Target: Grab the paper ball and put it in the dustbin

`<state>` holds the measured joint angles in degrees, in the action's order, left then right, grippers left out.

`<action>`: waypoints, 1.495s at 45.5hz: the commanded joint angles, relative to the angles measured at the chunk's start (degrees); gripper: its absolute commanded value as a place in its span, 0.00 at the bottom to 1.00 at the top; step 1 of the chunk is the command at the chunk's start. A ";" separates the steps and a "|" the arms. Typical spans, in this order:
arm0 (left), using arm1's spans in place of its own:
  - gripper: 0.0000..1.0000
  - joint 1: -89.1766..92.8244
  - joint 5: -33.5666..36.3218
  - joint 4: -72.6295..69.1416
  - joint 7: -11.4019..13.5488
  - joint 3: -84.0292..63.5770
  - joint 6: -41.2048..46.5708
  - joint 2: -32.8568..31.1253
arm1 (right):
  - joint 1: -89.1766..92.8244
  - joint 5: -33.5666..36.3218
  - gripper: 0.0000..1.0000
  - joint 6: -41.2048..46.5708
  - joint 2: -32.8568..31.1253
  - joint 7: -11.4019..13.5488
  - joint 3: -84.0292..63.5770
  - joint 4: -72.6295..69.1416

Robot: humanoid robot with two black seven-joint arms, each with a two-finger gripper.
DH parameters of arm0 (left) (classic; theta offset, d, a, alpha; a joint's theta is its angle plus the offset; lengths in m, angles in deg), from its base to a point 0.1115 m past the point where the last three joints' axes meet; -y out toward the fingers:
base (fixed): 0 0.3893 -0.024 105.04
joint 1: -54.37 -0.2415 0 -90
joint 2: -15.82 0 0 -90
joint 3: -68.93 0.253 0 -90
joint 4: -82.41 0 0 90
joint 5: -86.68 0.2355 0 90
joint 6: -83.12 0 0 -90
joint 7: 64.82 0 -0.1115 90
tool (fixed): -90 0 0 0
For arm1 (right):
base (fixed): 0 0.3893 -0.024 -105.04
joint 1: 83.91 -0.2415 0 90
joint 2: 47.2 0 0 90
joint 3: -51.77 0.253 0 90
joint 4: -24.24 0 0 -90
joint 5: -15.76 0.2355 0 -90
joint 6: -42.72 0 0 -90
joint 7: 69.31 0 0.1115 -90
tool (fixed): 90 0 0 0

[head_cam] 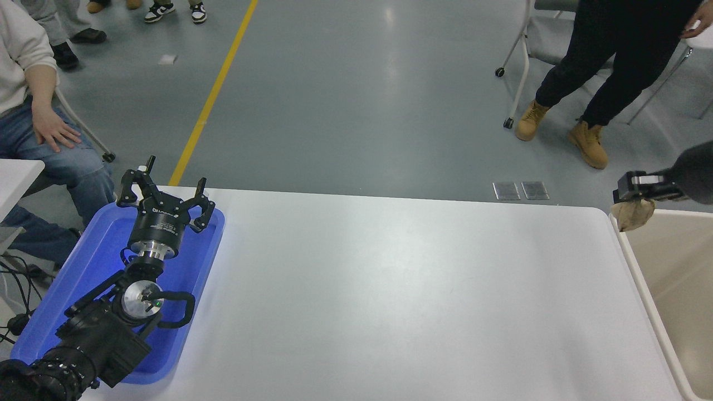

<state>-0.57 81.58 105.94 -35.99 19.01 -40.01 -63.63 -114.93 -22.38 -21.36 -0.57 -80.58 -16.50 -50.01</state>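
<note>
— So, where's your paper ball (633,214)?
— Clamped in the right gripper (632,192) jaws, above the dustbin (635,262) corner.
— Next?
— Carry it inward, then release. Your left gripper (165,201) sits open over the blue tray (89,250).

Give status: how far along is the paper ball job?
Pick looks done: the right gripper is shut on the paper ball, lifted clear of the white table at the dustbin rim's far corner. Left: carry it over the opening and release. Left gripper sits open over the blue tray.
</note>
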 commanded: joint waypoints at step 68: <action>1.00 0.00 0.00 -0.07 0.00 0.00 0.00 0.00 | 58.71 15.12 0.00 -15.55 1.80 0.63 19.13 58.07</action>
<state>-0.56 81.58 105.87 -35.99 19.01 -40.01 -63.63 -69.80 -10.19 -31.29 0.83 -80.07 -5.27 -1.31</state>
